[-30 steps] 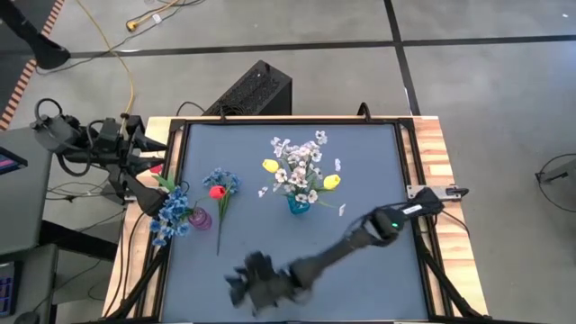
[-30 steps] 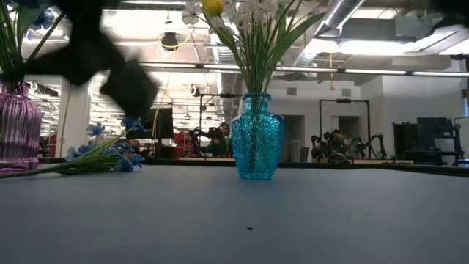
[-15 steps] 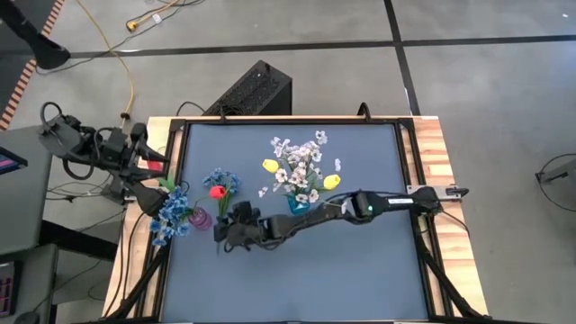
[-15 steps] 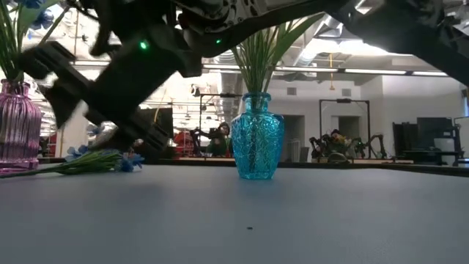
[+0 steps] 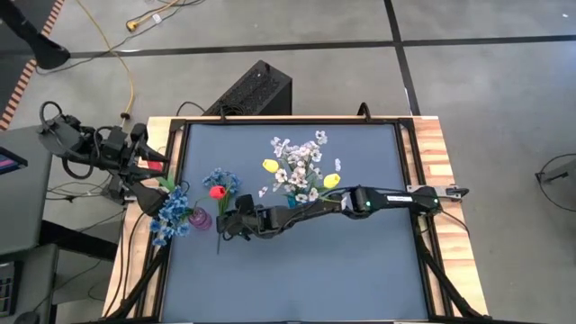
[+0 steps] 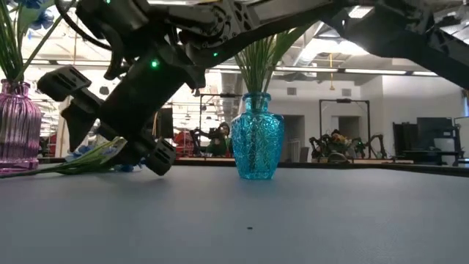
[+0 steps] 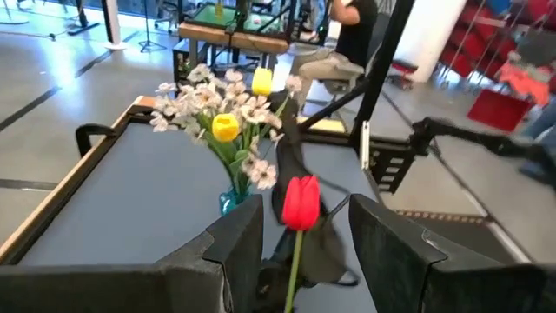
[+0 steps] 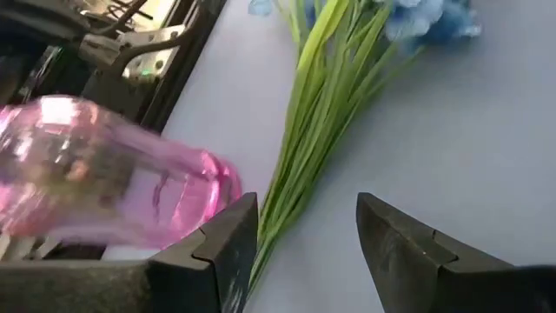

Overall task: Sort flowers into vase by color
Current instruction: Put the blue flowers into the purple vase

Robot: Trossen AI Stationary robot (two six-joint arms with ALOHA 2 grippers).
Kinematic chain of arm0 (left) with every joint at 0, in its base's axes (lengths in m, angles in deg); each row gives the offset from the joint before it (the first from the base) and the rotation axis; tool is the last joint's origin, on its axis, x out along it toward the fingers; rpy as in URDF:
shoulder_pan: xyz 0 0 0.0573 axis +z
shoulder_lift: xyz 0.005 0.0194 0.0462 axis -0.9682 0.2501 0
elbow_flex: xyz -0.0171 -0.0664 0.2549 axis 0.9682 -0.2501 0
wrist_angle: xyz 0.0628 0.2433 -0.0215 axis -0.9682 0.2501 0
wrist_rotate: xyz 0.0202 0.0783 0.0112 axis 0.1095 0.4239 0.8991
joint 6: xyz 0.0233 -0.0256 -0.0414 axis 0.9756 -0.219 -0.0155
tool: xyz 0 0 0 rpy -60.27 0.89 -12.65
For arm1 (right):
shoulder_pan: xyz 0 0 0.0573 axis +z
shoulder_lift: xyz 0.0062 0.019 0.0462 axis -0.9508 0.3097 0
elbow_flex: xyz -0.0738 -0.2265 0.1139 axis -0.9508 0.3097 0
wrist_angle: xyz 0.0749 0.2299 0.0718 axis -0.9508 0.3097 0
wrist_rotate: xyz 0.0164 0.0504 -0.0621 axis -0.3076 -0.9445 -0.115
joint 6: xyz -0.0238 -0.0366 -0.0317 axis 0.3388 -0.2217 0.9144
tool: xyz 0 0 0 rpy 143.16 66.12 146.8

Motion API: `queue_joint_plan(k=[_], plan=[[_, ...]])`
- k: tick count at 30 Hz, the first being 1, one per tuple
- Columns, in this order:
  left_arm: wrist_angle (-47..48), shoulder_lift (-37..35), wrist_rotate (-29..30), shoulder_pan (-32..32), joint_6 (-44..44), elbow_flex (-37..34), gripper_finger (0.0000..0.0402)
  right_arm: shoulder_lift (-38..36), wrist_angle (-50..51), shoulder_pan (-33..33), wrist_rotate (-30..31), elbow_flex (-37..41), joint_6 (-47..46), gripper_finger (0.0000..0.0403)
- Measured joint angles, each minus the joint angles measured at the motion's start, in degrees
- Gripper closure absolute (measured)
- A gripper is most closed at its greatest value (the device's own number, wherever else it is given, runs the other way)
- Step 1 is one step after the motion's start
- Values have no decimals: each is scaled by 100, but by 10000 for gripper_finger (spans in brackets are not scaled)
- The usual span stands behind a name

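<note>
A loose blue blossom spray (image 5: 221, 184) lies flat on the grey mat, with its green stems (image 8: 300, 174) running toward the near edge. My right gripper (image 5: 227, 225) is low over those stems and open, one finger on each side (image 8: 304, 222). Whether it touches them, I cannot tell. The pink vase (image 5: 200, 219) holds blue sprays (image 5: 171, 214). A red tulip (image 7: 301, 203) is beyond the open fingers of my left gripper (image 7: 306, 228), by the pink vase. The blue vase (image 6: 256, 136) holds white sprays and yellow tulips (image 5: 270, 166).
The right arm (image 5: 360, 202) stretches across the mat just on the near side of the blue vase. The pink vase (image 6: 18, 128) stands close to the table's left rim (image 5: 171, 162). Bare mat (image 5: 342, 270) lies toward the near and right edges. A person sits beyond the table (image 7: 352, 35).
My right arm has swung from the near edge toward the table's left and far side, and has come down over the loose blue spray's stems. Its fingers now stand astride them. The flowers and both vases have stayed in place.
</note>
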Motion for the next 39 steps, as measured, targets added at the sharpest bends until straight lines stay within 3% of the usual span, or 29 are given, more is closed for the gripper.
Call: queue_joint_plan(k=[10, 23, 31, 39], plan=[[-233, 2, 11, 0, -68, 2, 242, 264, -916, -178, -443, -29, 124, 182], [-233, 2, 35, 0, -257, 2, 242, 288, -487, -105, -415, -73, 8, 191], [-231, 2, 7, 0, -270, 2, 242, 289, -431, -185, -426, -70, -186, 244], [-228, 2, -264, 0, -508, 2, 242, 282, -417, -319, -451, -66, -225, 331]])
